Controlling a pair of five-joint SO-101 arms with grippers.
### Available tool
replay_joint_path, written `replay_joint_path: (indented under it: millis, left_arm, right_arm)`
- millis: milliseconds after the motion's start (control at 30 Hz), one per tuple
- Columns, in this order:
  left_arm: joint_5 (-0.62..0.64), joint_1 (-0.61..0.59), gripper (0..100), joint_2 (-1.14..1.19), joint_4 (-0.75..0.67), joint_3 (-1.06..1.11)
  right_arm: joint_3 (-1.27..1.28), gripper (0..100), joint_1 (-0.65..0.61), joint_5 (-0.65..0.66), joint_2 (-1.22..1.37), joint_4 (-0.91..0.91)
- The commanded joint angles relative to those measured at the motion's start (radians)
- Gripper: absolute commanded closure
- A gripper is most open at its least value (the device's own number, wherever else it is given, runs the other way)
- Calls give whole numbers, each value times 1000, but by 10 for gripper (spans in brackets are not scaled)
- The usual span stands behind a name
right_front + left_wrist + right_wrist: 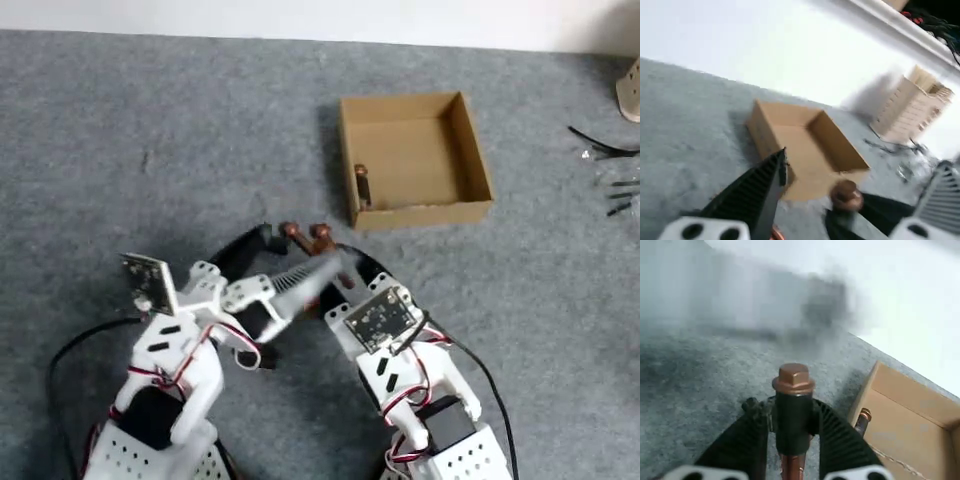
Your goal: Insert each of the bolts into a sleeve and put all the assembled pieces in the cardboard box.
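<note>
Right gripper (pixel 790 410): clamped on a black sleeve (pixel 792 427) with a copper bolt (pixel 793 379) standing through it, lower centre of its wrist view.
Left gripper (pixel 300 248): jaws spread, meeting the right one at the centre of the high view.
Cardboard box (pixel 415 160): upper right of centre in the high view.
Assembled piece (pixel 362 186): inside the box, against its left wall.

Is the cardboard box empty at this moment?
No, one copper bolt piece lies inside the cardboard box, close against its side wall.
</note>
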Motion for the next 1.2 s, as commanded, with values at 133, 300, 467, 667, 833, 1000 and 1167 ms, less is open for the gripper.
replay_joint_path:
  millis: [133, 300, 467, 667, 833, 1000, 1167]
  left_arm:
    - [6, -205, 965, -24, 3, 25]
    - [-6, -320, 967, -22, -5, 102]
    - [-396, -305, 993, -18, 23, 110]
    - [-666, -269, 993, -18, 106, 111]
    - [-666, -269, 993, -21, 97, 137]
    - [-667, -269, 993, -18, 86, 142]
    - [-667, -269, 993, -16, 83, 142]
  right_arm:
    - [101, 994, 82, 5, -16, -104]
    - [117, 994, 119, 6, -15, -127]
    - [119, 994, 114, 29, -7, -162]
    - [18, 994, 148, 31, 45, -157]
    - [-182, 994, 154, 29, 410, -163]
    - [-529, 994, 206, 25, 880, -234]
    - [-932, 994, 306, -166, 1336, -263]
